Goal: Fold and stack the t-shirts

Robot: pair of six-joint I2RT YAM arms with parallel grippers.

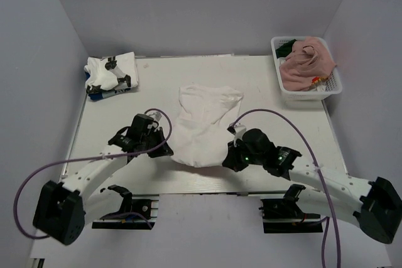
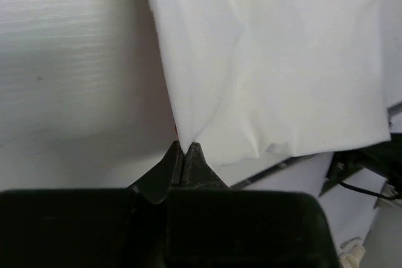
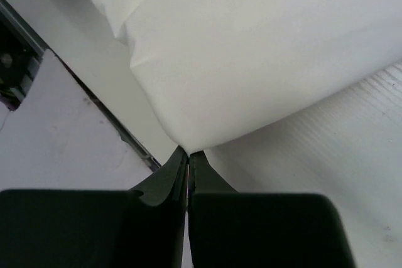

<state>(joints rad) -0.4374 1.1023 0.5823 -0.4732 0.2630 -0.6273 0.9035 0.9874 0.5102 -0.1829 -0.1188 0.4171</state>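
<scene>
A white t-shirt [image 1: 201, 123] lies spread in the middle of the table. My left gripper [image 1: 164, 149] is shut on its near left corner [image 2: 188, 131]. My right gripper [image 1: 227, 158] is shut on its near right corner [image 3: 188, 142]. A folded white t-shirt with dark print [image 1: 112, 75] lies at the far left. A dusty pink t-shirt [image 1: 308, 61] fills the white lattice basket [image 1: 306, 92] at the far right, with a bit of dark green cloth [image 1: 284, 48] behind it.
The table's near edge [image 1: 207, 191] runs just below both grippers. Grey walls [image 1: 50, 42] close in the left, back and right sides. Purple cables [image 1: 276, 117] arc over both arms.
</scene>
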